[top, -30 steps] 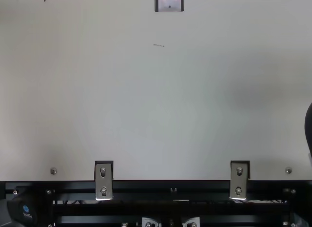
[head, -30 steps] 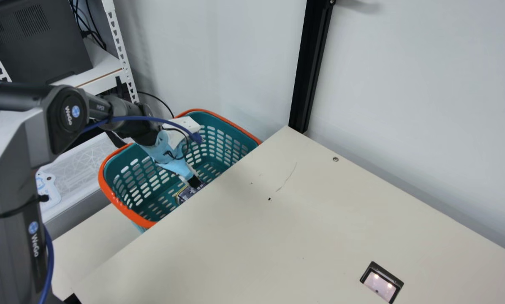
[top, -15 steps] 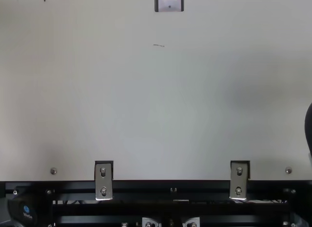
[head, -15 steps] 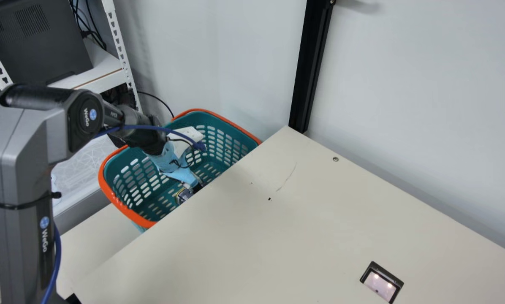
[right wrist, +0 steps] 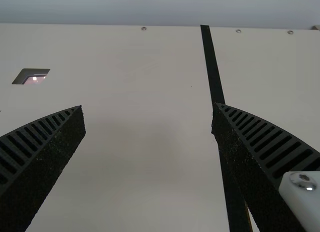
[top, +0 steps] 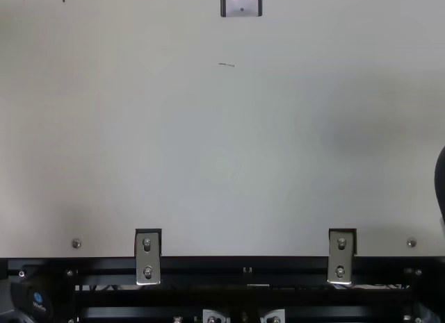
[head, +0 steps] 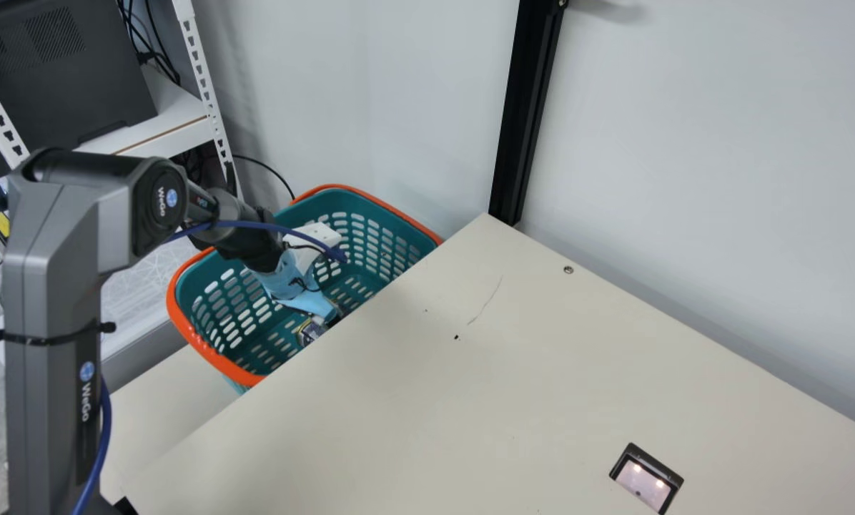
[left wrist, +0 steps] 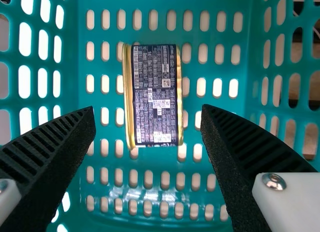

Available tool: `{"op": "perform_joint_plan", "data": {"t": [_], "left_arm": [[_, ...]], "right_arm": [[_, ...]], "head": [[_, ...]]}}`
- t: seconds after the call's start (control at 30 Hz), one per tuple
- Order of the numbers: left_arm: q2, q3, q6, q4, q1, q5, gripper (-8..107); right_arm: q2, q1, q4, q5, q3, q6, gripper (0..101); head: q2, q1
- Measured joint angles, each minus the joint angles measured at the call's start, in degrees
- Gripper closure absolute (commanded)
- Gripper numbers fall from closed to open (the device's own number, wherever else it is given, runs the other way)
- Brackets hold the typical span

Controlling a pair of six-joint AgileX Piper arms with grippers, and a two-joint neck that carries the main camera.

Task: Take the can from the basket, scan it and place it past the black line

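Observation:
Reaching down inside the teal basket point(head: 370, 236), my left gripper point(head: 336, 320) is partly hidden by the table edge in the main view. The can point(head: 310, 332) lies on the basket floor beside it. In the left wrist view the can point(left wrist: 156, 95), dark-labelled with gold rims, lies between and beyond the spread fingers of my left gripper point(left wrist: 148, 110), touching neither. The scanner point(head: 644, 478) is set in the table. In the right wrist view my right gripper point(right wrist: 148, 112) stands open above the table, and the black line point(right wrist: 213, 67) runs behind its one finger.
The cream table point(head: 470, 400) has its edge overlapping the basket's near side. A white shelf point(head: 156, 132) with a dark machine stands behind my left arm. A black post point(head: 527, 107) rises at the table's far corner, against the wall.
My left arm's upper links have shifted right in the main view, and its gripper has sunk slightly lower in the basket. The can has stayed in place.

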Motion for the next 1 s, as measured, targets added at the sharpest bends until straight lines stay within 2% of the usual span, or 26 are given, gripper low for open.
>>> {"op": "perform_joint_plan", "data": {"t": [0.43,1.0], "left_arm": [[3.66,-4.11,-3.06,1.63,-1.32,1.00,9],[7.79,-6.81,-6.92,5.88,-1.88,0.55,9]], "right_arm": [[0.00,0.00,0.00,0.00,0.00,0.00,0],[0.00,0.00,0.00,0.00,0.00,0.00,0]], "head": [[0.00,0.00],[0.00,0.00]]}}
